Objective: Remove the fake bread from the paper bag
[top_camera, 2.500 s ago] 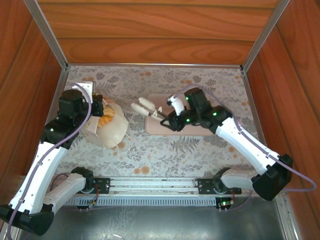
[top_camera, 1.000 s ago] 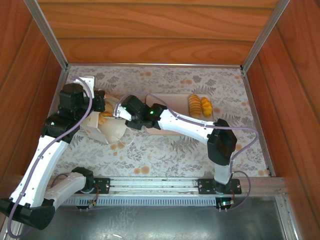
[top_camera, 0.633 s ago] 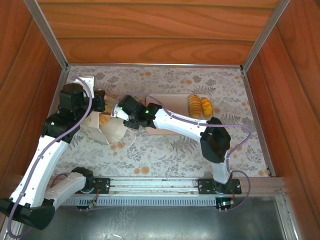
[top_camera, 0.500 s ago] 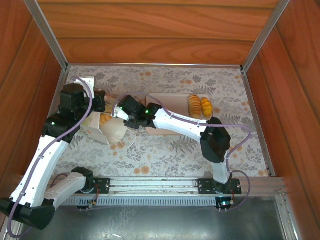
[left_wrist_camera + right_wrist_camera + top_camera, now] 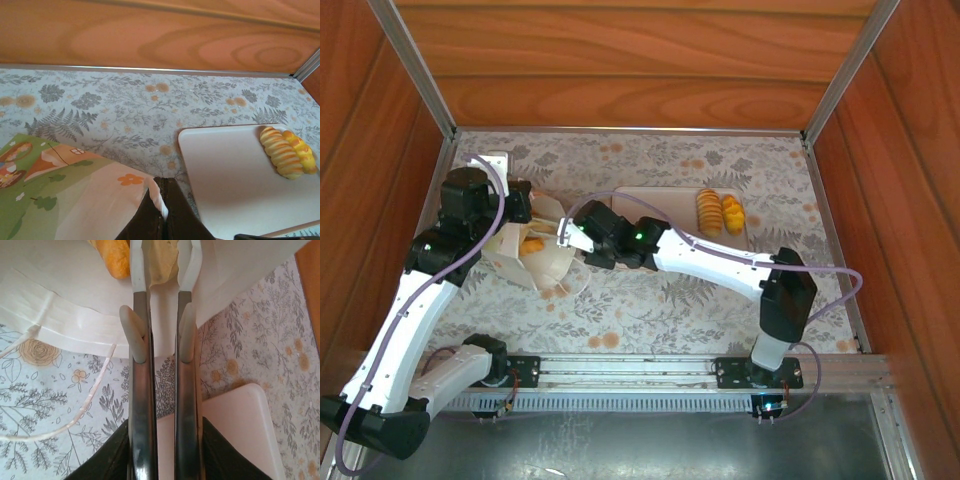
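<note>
Fake bread [image 5: 532, 243] lies inside the paper bag [image 5: 548, 265], tipped on its side at the left of the table, while two rolls [image 5: 720, 212] sit at the right end of the tray [image 5: 660, 205]. The left gripper [image 5: 163, 212] pinches the bag's lip, jaws fully closed, as the right gripper [image 5: 563, 235] reaches into the mouth, jaws narrowed about a pale yellow piece [image 5: 164, 262]; whether it has a firm hold cannot be told. A clean removal likely calls for squeezing that piece alone, clear of the paper, then drawing straight out.

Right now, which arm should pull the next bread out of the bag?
Right. The right gripper is inside the paper bag mouth, its tips flanking a pale bread piece. The left gripper is shut on the bag's edge, holding it.
</note>
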